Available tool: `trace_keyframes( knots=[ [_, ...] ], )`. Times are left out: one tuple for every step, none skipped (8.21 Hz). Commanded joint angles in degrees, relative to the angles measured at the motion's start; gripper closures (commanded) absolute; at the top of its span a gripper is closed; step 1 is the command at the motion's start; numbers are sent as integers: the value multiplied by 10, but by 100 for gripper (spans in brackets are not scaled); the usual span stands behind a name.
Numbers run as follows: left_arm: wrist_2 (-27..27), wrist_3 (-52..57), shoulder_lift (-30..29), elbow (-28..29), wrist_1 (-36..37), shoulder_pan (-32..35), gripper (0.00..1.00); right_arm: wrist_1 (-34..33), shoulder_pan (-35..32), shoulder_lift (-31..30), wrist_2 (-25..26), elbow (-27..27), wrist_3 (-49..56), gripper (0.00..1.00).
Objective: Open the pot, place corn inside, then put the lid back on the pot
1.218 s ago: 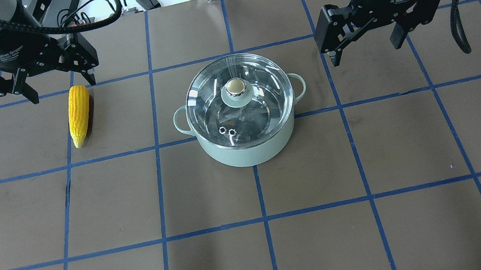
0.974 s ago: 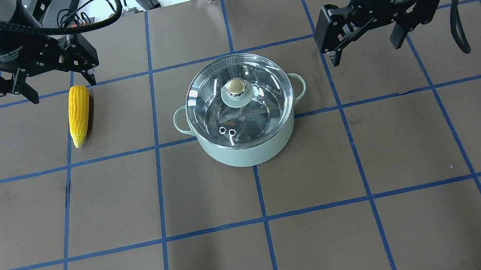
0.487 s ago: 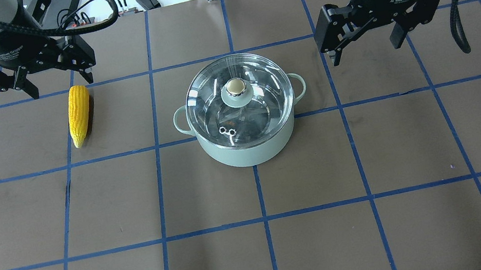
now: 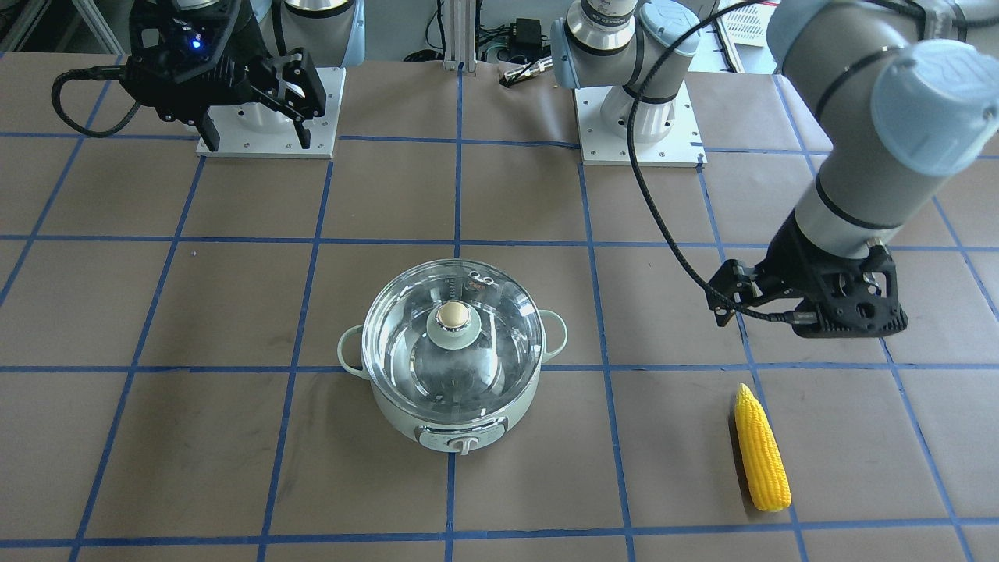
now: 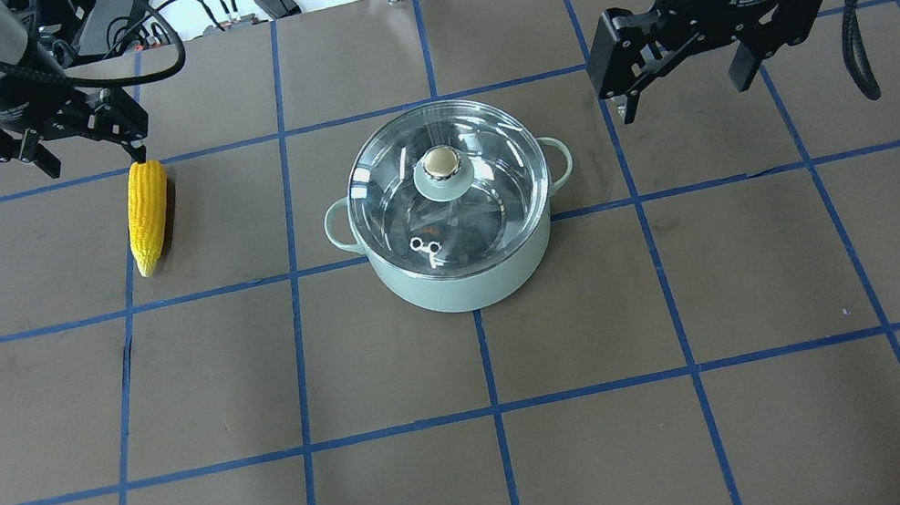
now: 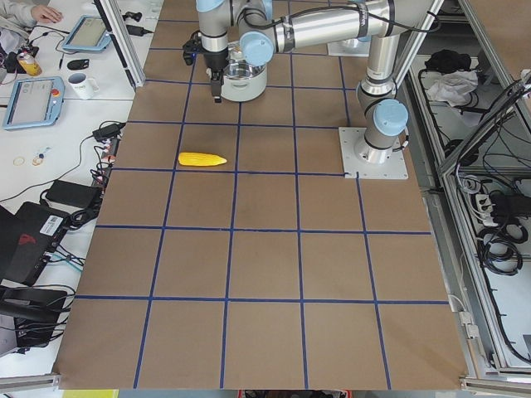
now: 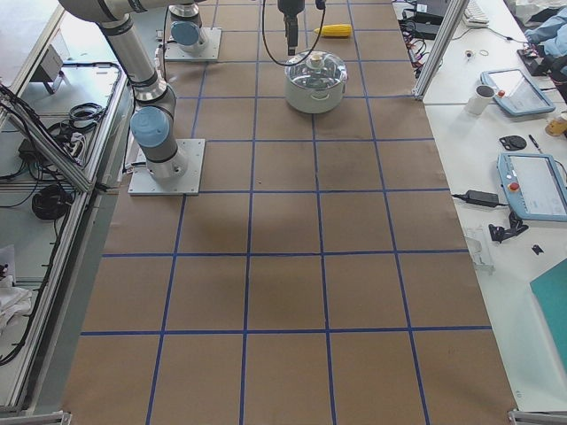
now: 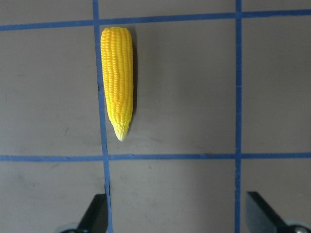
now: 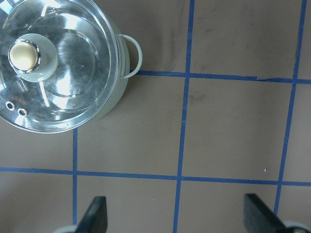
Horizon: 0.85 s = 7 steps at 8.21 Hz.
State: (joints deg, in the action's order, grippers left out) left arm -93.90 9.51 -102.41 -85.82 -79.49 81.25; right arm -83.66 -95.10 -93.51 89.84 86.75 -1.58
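The mint-green pot (image 5: 465,282) stands mid-table with the glass lid (image 5: 494,189) on it, beige knob (image 5: 442,163) up; both also show in the front view, pot (image 4: 453,417) and lid (image 4: 499,351). The yellow corn (image 5: 149,215) lies on the table to the pot's left, and also shows in the front view (image 4: 761,453) and the left wrist view (image 8: 117,80). My left gripper (image 5: 93,160) is open and empty, above the table by the corn's pointed end. My right gripper (image 5: 681,90) is open and empty, high up to the pot's right; its wrist view shows the lid (image 9: 73,73) at upper left.
The brown table carries a blue tape grid (image 5: 492,412). Two arm base plates (image 4: 265,148) (image 4: 640,148) sit at the robot side. A black cable (image 4: 663,226) loops from the left arm. Side benches hold tablets (image 7: 532,186) and a mug (image 7: 483,96).
My left gripper has come down and shifted slightly, looking smaller in the overhead view. The right gripper, pot, lid and corn have not moved.
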Motion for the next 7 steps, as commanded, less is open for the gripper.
trace_keyframes(
  knots=[
    [1, 75, -87, -1, 88, -59, 0, 0, 0, 1, -1, 0, 0, 0],
    [1, 75, -114, 0, 102, -61, 0, 0, 0, 1, -1, 0, 0, 0],
    [1, 76, -138, -1, 139, -62, 0, -1, 0, 2, -1, 1, 0, 0],
    [1, 79, -160, 0, 160, -62, 0, 0, 0, 2, -1, 0, 0, 0],
    [1, 84, -175, 0, 169, -62, 0, -3, 0, 3, 1, 1, 3, 0],
    [2, 84, -195, 0, 171, -62, 0, -29, 1, 21, 1, -1, 0, 0],
    [3, 89, -211, 0, 173, -62, 0, -54, -3, 56, -2, -15, -27, 0]
  ],
)
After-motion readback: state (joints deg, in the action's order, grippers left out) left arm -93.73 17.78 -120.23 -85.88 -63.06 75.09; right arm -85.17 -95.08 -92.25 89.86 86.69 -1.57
